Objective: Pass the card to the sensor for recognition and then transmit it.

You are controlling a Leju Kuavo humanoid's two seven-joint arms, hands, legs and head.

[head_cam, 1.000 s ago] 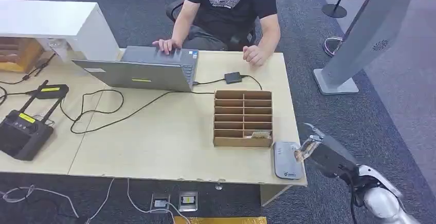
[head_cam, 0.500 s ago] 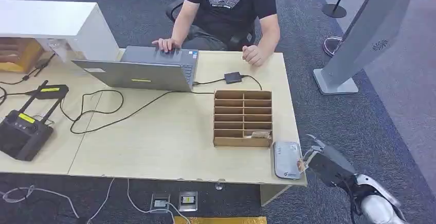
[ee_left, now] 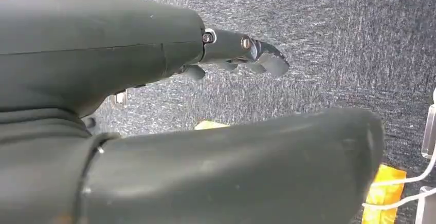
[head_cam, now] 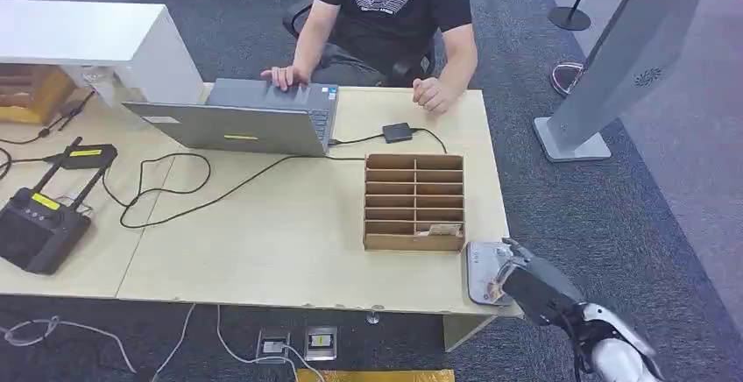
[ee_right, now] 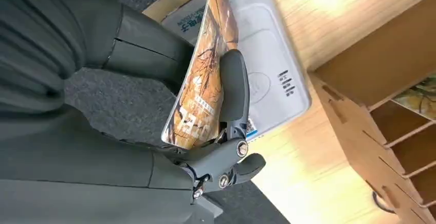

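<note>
My right hand (head_cam: pixel 519 284) hovers at the table's front right corner and pinches an orange-brown printed card (ee_right: pixel 205 80) between thumb and fingers. The card (head_cam: pixel 496 290) is held on edge just over the grey sensor pad (head_cam: pixel 484 272), also seen close up as the sensor pad (ee_right: pixel 267 75) right behind the card. I cannot tell whether card and pad touch. My left hand (ee_left: pixel 226 54) hangs over dark carpet with fingers stretched out and nothing in them.
A cardboard slotted card rack (head_cam: pixel 413 201) stands just behind the sensor, one card in its front right slot. A person sits across the table at a laptop (head_cam: pixel 245 119). Cables (head_cam: pixel 166 189) and a black controller (head_cam: pixel 39 224) lie at the left. A grey kiosk (head_cam: pixel 613 67) stands right.
My right hand has moved left and a little down, bringing the card from beyond the table's right edge to over the sensor pad.
</note>
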